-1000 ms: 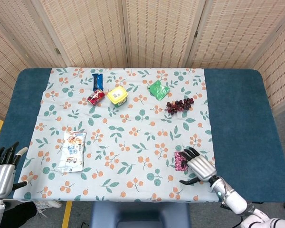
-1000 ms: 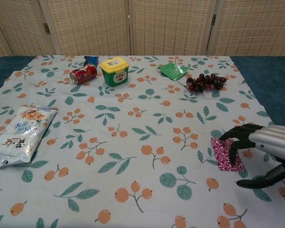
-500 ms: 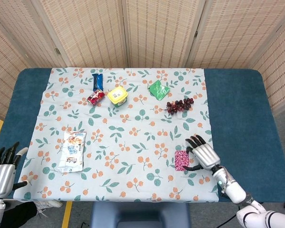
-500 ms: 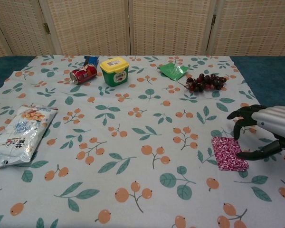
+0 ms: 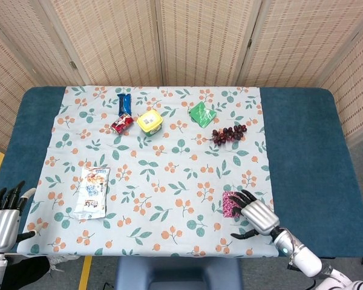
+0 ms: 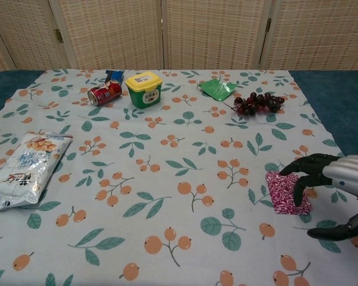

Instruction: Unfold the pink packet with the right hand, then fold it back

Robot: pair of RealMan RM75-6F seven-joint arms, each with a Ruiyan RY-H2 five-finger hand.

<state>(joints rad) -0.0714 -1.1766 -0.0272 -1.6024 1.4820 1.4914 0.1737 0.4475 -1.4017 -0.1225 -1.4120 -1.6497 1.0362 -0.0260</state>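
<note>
Pink packet (image 6: 284, 192) is lying flat on the flowered cloth (image 6: 167, 179) near the front right of the desk (image 5: 302, 151), a small patterned rectangle that is looking thin, light and limp, probably a crinkly film that slides easily on fabric. Its right part is sitting under the fingertips (image 6: 298, 179) of the right hand (image 6: 334, 190), which is down at the cloth with fingers spread and curved downward and the thumb held apart nearer the desk's front edge; whether the fingertips are actually touching it, I cannot tell. It is gripping nothing. A pinch at a free edge or corner is likely working best, with gentle pressure so the packet is not skidding away. The left hand (image 5: 3, 220) is waiting open off the front left corner.
</note>
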